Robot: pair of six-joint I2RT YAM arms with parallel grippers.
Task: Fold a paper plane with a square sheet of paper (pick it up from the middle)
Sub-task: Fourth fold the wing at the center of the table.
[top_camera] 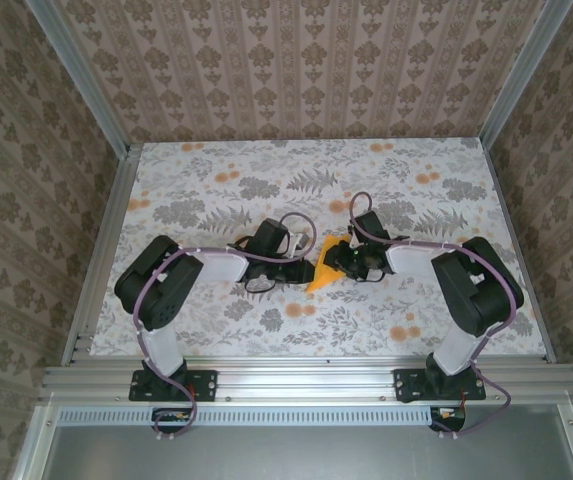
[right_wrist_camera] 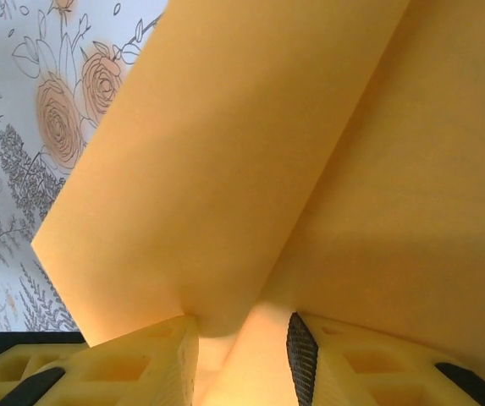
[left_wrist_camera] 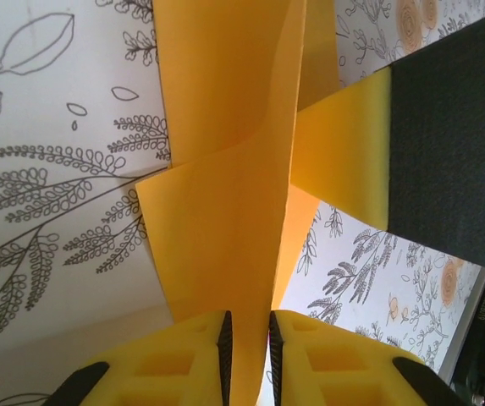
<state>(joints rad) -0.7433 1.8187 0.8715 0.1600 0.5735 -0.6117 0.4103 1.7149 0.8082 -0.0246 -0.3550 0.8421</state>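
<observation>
Left gripper [top_camera: 301,264]: lay low over the table [top_camera: 216,180], pointed rightward. Kept its jaws a narrow slit apart, with no squeeze to be made out at the pads [left_wrist_camera: 225,338].

Through that slit: took in an edge of the square sheet of paper [left_wrist_camera: 217,237], running straight out ahead of the fingertips and fanning wider beyond them.

Paper's place: sat right between the two grippers, just right of the left fingertips and just left of the right ones. Resting on the table or held barely off it, could not tell.

Right gripper [top_camera: 338,264]: faced the left one nose to nose. Part open around a rounded fold of the paper, the bulge loose between its pads [right_wrist_camera: 300,355], with jaws set wider than the left's.

Long axis: ran crosswise to the line joining the grippers, broad end on the far side, point toward the arm bases.

Nearer arm: neither, judged from above. Both sets of fingertips right at the paper, a firm hold judged on neither side.

Look: bright orange, plain and thin. Showed a creased triangular outline from above rather than a flat square. Up close, showed overlapping panels, one soft curl and straight folded edges.

Next move, as a guess: hinged on the left gripper, with the paper dead ahead between its pads, ready for a fresh pinch along the crease.
</observation>
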